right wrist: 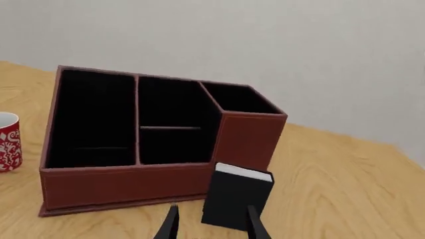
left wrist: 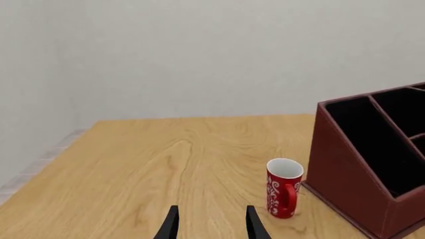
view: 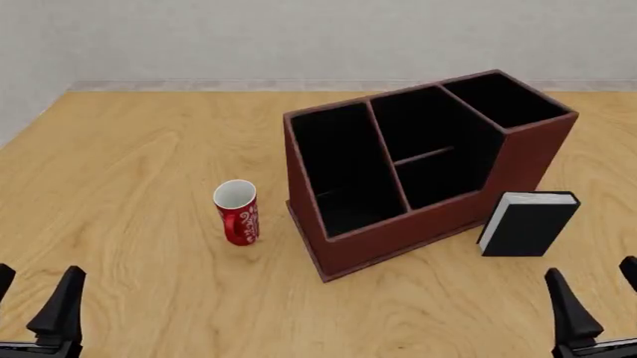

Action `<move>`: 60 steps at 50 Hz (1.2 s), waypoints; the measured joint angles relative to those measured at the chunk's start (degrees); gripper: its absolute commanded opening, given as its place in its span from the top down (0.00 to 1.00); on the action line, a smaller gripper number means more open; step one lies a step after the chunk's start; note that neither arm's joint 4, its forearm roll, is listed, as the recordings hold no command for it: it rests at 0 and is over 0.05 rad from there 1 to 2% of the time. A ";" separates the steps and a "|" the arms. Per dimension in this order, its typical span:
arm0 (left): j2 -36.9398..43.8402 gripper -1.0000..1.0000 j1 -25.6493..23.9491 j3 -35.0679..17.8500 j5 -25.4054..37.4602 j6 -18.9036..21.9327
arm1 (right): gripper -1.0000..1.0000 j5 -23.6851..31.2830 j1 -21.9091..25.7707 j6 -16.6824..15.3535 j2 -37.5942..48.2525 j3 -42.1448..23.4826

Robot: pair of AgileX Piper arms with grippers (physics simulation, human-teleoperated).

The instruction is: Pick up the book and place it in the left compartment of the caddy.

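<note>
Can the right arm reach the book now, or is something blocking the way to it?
Probably yes. The book stands upright on the table just ahead of the right gripper, whose fingers are open, with only bare table between them. The caddy is close on the book's left, but it does not stand in the path.

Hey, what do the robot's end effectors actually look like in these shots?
Only the fingertips show. The left end effector and right end effector each have two plain black fingers, slim blades tapering to pointed tips. No cables, markings or arm links are visible in any view.
</note>
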 measured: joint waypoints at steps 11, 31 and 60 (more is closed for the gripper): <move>-0.07 0.00 -0.79 -0.34 -0.04 0.21 | 0.00 3.63 1.67 -9.16 5.59 -4.39; -0.11 0.00 -1.48 -0.74 -0.26 0.48 | 0.00 12.26 1.16 -24.92 17.69 -11.93; -0.11 0.00 -2.16 -0.75 -0.47 1.26 | 0.00 32.14 -1.77 -45.86 29.55 -27.62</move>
